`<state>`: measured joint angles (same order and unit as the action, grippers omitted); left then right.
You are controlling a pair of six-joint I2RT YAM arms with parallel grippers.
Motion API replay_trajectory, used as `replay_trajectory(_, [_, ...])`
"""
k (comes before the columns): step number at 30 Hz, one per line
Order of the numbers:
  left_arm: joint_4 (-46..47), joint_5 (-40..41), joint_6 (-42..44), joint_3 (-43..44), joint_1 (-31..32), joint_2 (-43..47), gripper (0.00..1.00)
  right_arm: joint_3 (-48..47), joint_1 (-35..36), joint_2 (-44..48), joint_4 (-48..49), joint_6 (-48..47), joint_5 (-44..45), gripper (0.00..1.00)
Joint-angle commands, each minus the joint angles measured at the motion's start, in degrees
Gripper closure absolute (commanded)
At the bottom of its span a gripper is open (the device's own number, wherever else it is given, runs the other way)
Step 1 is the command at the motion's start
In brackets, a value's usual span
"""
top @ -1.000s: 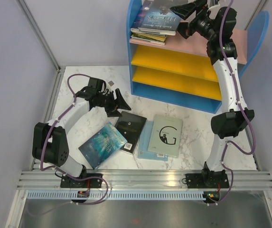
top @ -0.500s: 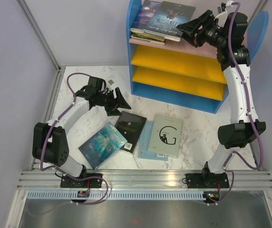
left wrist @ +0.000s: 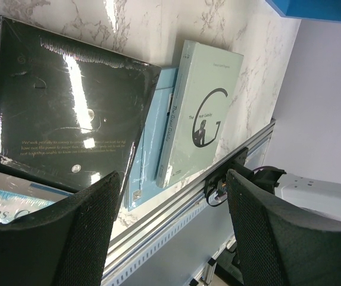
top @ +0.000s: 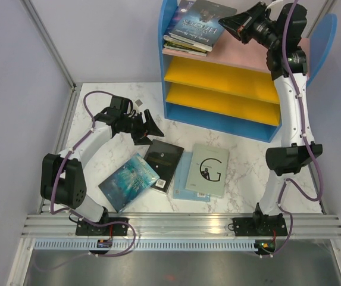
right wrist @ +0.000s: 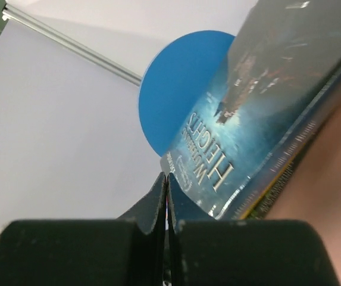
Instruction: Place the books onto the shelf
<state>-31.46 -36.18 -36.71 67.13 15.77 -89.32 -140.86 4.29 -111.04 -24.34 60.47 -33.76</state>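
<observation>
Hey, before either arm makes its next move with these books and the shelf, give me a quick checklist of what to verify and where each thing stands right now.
1. Right gripper free of the book stack: ok, shut on nothing.
2. Stack squared on the pink top board: not ok, the top book lies askew.
3. Left gripper ready: ok, open near the black book.
4. Black book uncovered: not ok, the teal book lies over its corner.
5. Pale green book uncovered: ok, it rests on the pale blue book.
6. Room on the yellow boards: ok, no books show there.
</observation>
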Motion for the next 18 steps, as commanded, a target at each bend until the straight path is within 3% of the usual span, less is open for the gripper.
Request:
replay_trajectory(1, [-0.1,-0.3,-0.6,2.7,-0.2,-0.2,0.25,-3.4,2.6,-3.5,4.1,3.2,1.7,1.00])
replay_trajectory(5, [-0.3,-0.5,-0.2,3.0,-0.2,0.3,0.25,-2.5,3.5,-2.0,5.0,1.8,4.4,1.00])
replay_trajectory(7, [-0.5,-0.4,0.1,3.1,-0.2,0.5,0.25,2.6,1.5,3.0,6.2,-1.0,8.0,1.00])
replay_trajectory(11, [-0.5,-0.3,0.4,3.5,-0.2,-0.2,0.25,13.8,-3.9,10.0,22.0,4.5,6.9,1.00])
replay_trajectory(18, [-0.5,-0.4,0.7,5.1,-0.2,-2.5,0.25,19.7,-7.9,13.3,26.1,6.9,7.3,0.99])
